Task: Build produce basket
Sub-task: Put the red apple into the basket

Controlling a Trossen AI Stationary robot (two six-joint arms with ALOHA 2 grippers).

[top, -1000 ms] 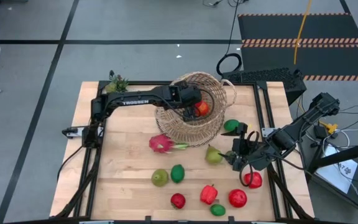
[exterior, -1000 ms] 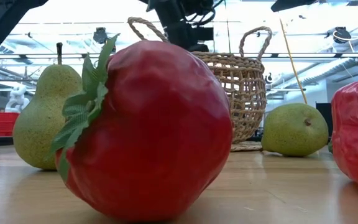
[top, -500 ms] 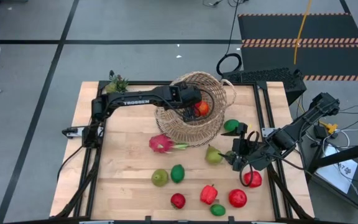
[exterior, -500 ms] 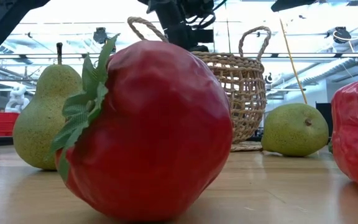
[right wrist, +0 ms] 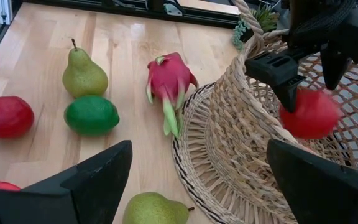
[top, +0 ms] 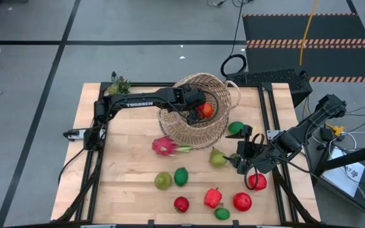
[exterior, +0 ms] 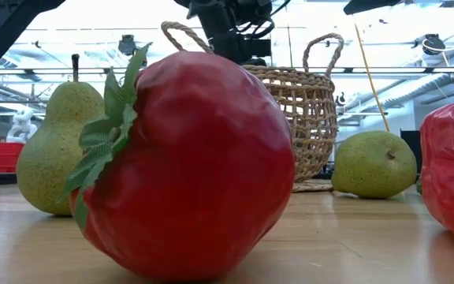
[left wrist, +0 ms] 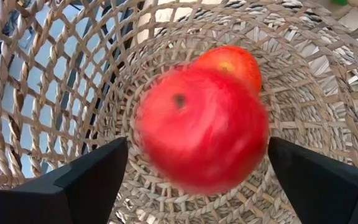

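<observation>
The basket (top: 198, 117) stands upright at the table's far middle. My left gripper (top: 198, 109) reaches down into its mouth, open. A red apple (left wrist: 201, 130) shows blurred between its fingers, with a sliver of gap on each side. In the right wrist view the apple (right wrist: 309, 113) hangs just under those fingers, inside the basket. A second red-orange fruit (left wrist: 232, 61) lies on the basket's bottom. My right gripper (top: 241, 147) stands open above the table, right of the basket, with nothing between its fingers.
Produce lies scattered on the near half of the table: a dragonfruit (top: 164, 146), two pears (top: 217, 158) (top: 163, 181), limes (top: 181, 176) (top: 235, 128), a pepper (top: 212, 197) and red fruits (top: 242, 202) (top: 256, 182) (top: 181, 204). A small spiky plant (top: 119, 84) stands at the far left.
Both arms have kept their places. The red apple, blurred in the left wrist view, is moving between my left gripper's fingers, inside the basket.
</observation>
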